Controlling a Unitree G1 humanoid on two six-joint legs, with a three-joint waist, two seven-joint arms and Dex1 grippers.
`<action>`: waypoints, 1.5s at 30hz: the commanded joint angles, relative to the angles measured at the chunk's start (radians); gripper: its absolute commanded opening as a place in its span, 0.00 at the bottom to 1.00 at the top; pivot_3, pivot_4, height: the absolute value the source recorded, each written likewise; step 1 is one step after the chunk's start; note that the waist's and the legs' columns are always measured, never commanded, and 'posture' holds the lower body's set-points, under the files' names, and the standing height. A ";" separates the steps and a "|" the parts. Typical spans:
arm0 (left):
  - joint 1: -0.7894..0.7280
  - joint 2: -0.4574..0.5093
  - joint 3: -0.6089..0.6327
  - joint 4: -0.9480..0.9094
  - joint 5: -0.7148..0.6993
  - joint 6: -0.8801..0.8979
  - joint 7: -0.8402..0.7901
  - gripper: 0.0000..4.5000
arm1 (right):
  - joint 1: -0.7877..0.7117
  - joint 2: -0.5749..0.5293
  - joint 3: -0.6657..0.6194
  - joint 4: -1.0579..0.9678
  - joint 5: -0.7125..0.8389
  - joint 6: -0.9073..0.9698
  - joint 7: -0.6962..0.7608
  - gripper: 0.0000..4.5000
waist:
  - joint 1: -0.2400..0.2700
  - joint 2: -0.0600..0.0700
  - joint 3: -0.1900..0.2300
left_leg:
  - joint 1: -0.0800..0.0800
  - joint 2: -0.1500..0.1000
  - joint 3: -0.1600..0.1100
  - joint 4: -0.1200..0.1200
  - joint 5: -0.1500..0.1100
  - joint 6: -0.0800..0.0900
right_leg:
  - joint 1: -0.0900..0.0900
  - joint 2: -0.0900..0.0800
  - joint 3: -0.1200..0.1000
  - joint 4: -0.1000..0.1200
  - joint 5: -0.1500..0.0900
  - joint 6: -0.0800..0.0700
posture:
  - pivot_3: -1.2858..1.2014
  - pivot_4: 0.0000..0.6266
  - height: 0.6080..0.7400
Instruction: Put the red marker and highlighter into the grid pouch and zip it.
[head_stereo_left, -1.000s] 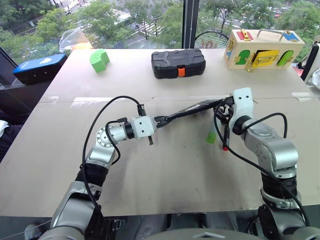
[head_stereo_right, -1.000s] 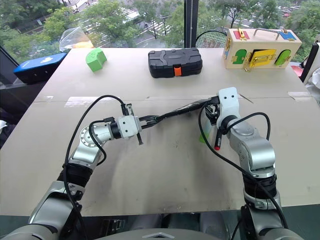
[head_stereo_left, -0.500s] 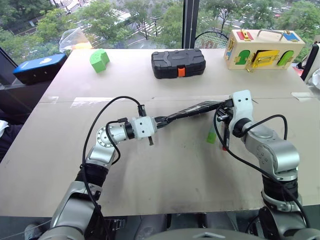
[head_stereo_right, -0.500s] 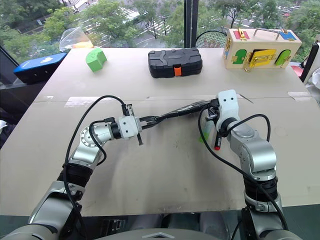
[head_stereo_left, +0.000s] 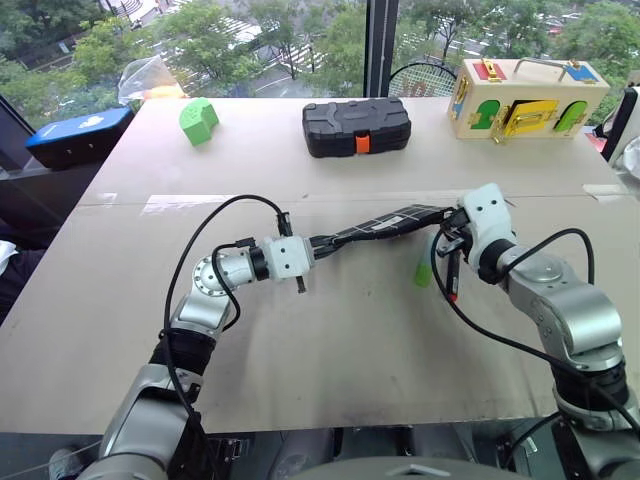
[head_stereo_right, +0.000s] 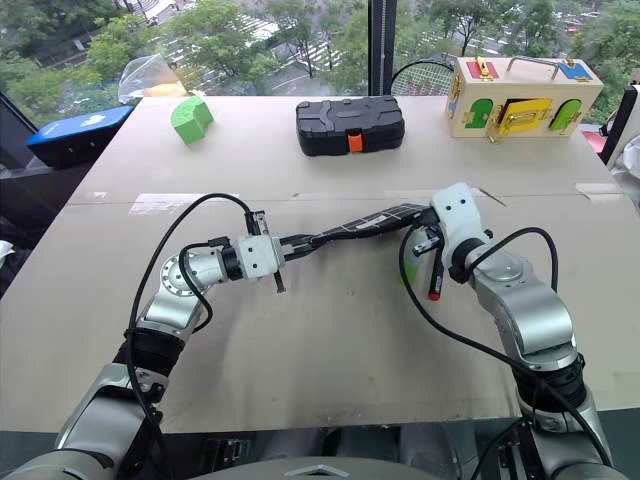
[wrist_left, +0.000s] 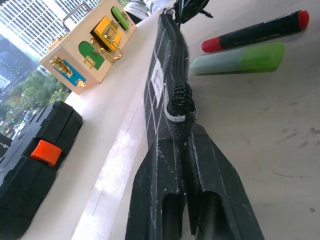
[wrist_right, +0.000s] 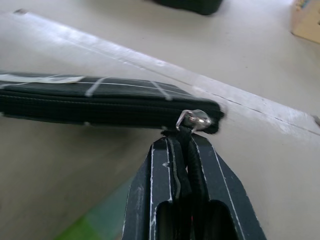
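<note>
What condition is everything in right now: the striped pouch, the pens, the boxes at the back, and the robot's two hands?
grid pouch: zipped shut, held up on edge between both hands.
red marker: capped, lying on the table outside the pouch.
highlighter: capped, lying beside the marker, outside.
left hand: shut on the pouch's end.
right hand: shut on the zipper pull.
black case: closed, orange latch down.
wooden latch box: yellow door ajar, green doors closed.

Left fingers (wrist_left: 187, 165) pinched closed; right fingers (wrist_right: 186, 165) likewise, arms reaching inward.

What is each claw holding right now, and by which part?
Left claw pinches the grid pouch by its end; right claw grips its zipper pull at the other end.
</note>
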 joint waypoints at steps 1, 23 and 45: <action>-0.018 0.006 0.006 -0.017 0.007 -0.020 0.019 0.00 | -0.012 -0.008 0.034 -0.068 0.019 0.013 0.036 0.00 | 0.000 0.000 0.000 | 0.000 0.000 0.000 0.000 0.000 0.000 | 0.000 0.000 0.000 0.000 0.000 0.000 | 0.52 0.24 1.00; -0.020 0.001 0.021 -0.017 0.002 0.001 0.084 0.00 | -0.027 0.025 0.005 -0.099 0.092 0.128 0.079 0.00 | 0.003 0.000 0.000 | 0.000 0.000 0.000 0.000 0.000 0.000 | 0.000 0.000 0.000 0.000 0.000 0.000 | 0.52 0.24 1.00; -0.016 -0.009 0.044 -0.040 -0.004 0.029 0.134 0.00 | -0.034 0.053 -0.049 -0.113 0.157 0.227 0.071 0.00 | 0.002 0.000 0.000 | 0.000 0.000 0.000 0.000 0.000 0.000 | 0.000 0.000 0.000 0.000 0.000 0.000 | 0.52 0.24 1.00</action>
